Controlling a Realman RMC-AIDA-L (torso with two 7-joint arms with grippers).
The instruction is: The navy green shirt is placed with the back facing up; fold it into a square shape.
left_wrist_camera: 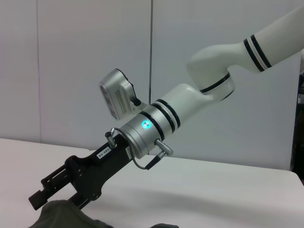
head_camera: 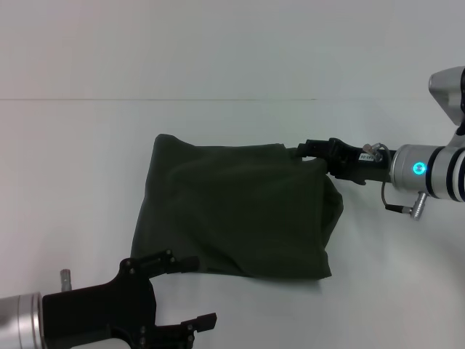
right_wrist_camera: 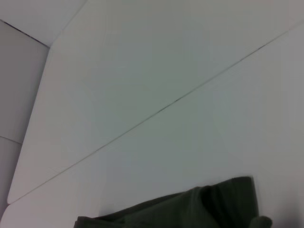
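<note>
The navy green shirt [head_camera: 232, 211] lies folded into a rough rectangle in the middle of the white table [head_camera: 87, 160], plain dark side up. My right gripper [head_camera: 305, 151] is at the shirt's far right corner, open at the cloth edge, and the right side of the shirt bulges below it. The left wrist view shows the right arm [left_wrist_camera: 147, 126] reaching down to a hump of the shirt [left_wrist_camera: 61, 216]. In the right wrist view a strip of the shirt [right_wrist_camera: 190, 209] shows. My left gripper [head_camera: 185, 291] is open at the shirt's near left corner, holding nothing, with one finger [head_camera: 167, 262] over the near hem.
A thin seam [head_camera: 160, 99] runs across the white table behind the shirt. A pale wall [left_wrist_camera: 85, 57] stands beyond the table's far side. Bare table surrounds the shirt on all sides.
</note>
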